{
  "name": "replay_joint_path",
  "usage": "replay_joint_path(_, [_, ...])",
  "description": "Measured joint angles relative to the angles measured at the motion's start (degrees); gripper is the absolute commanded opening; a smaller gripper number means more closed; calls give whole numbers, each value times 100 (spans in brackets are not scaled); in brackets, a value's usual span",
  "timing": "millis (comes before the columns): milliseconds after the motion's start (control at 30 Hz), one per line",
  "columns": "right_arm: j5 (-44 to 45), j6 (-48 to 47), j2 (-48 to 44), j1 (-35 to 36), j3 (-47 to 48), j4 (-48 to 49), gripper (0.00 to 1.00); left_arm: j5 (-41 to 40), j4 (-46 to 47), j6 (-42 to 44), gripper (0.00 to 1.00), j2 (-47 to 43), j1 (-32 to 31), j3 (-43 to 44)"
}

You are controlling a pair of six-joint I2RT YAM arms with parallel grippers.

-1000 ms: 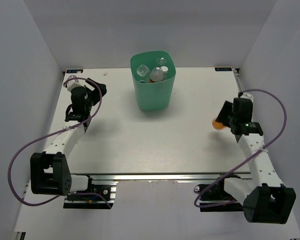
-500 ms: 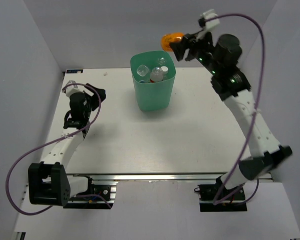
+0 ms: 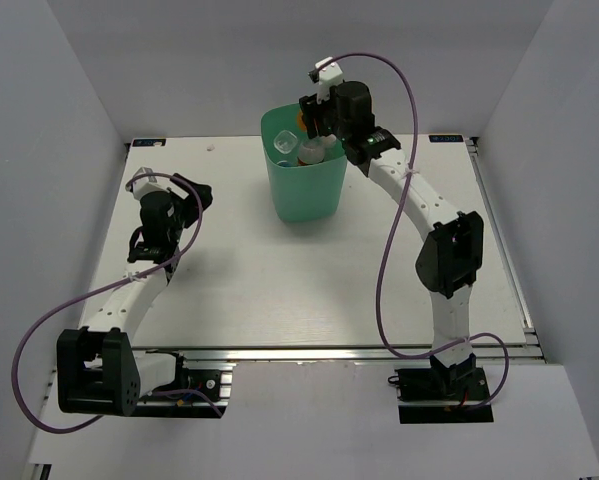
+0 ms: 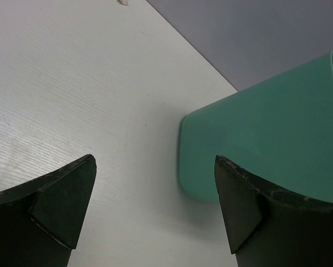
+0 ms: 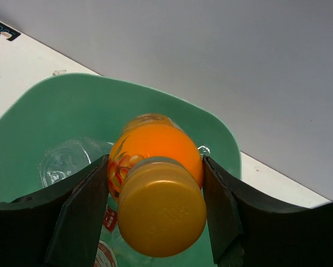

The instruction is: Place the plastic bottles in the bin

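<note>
Right gripper (image 5: 155,208) pinching stubby orange bottle (image 5: 155,147) by its sides, directly above mouth of mint-green bin (image 3: 304,195), upper centre of top view; not yet released. Clear bottles (image 3: 312,150) lie inside bin, count unclear. No bottles seen on table (image 3: 279,280), so probably last one. Left gripper (image 4: 153,186) spread wide, empty, mid-left. Purple cable (image 3: 379,295) loops beside right arm; drop path looks unobstructed.

The bottle (image 5: 155,167) is orange, bin (image 5: 44,117) mint-green, table (image 4: 71,83) white.
</note>
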Motion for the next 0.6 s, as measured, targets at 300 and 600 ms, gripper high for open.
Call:
replay_joint_path(300, [205, -55, -9, 0, 0, -7, 76, 70, 98, 7, 98, 13, 0, -2])
replay_joint_path(600, [387, -160, -11, 0, 0, -55, 89, 136, 96, 4, 98, 70, 0, -2])
